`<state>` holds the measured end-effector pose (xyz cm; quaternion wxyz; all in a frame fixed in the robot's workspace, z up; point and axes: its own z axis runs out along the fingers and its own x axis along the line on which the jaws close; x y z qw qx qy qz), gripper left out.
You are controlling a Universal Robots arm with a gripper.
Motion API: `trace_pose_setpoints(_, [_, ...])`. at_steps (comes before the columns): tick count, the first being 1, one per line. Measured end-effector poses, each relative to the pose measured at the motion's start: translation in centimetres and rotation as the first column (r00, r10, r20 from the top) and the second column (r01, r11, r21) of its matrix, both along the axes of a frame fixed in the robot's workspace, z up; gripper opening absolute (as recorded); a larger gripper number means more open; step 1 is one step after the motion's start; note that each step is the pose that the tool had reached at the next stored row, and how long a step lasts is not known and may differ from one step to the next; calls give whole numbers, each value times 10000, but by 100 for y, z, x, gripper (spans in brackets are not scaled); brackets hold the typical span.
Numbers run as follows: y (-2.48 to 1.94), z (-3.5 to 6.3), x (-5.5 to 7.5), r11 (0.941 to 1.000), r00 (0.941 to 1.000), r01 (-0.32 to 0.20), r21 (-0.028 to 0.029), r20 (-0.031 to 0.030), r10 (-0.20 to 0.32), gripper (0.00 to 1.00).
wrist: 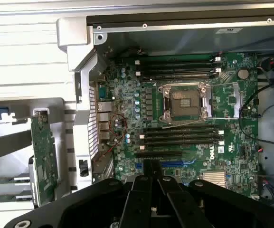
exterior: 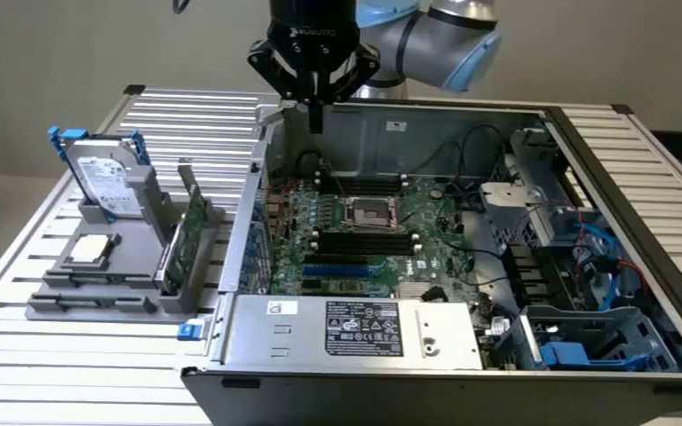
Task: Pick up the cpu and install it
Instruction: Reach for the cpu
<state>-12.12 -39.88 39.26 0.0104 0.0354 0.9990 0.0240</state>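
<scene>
One black two-fingered gripper on the pale blue and grey robot arm hangs above the motherboard in the open grey metal computer case. Its fingers are pressed together with nothing between them. In the wrist view the same pair forms a single dark wedge over the green motherboard. The cpu, a small flat square chip with a silvery top and tan rim, lies flat on the grey plastic holder on the slatted metal table, at the exterior view's left and well apart from the gripper. In the same holder stand a silver hard drive with a white label and blue brackets and a long green circuit card set on edge. The square metal-framed processor socket in the middle of the motherboard shows a dark centre, seemingly bare contacts, though that is hard to make out.
</scene>
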Motion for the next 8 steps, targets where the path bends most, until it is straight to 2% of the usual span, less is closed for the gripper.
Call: trace_pose_setpoints(8, [0,0,0,10000,10000,0,0,0,0,11])
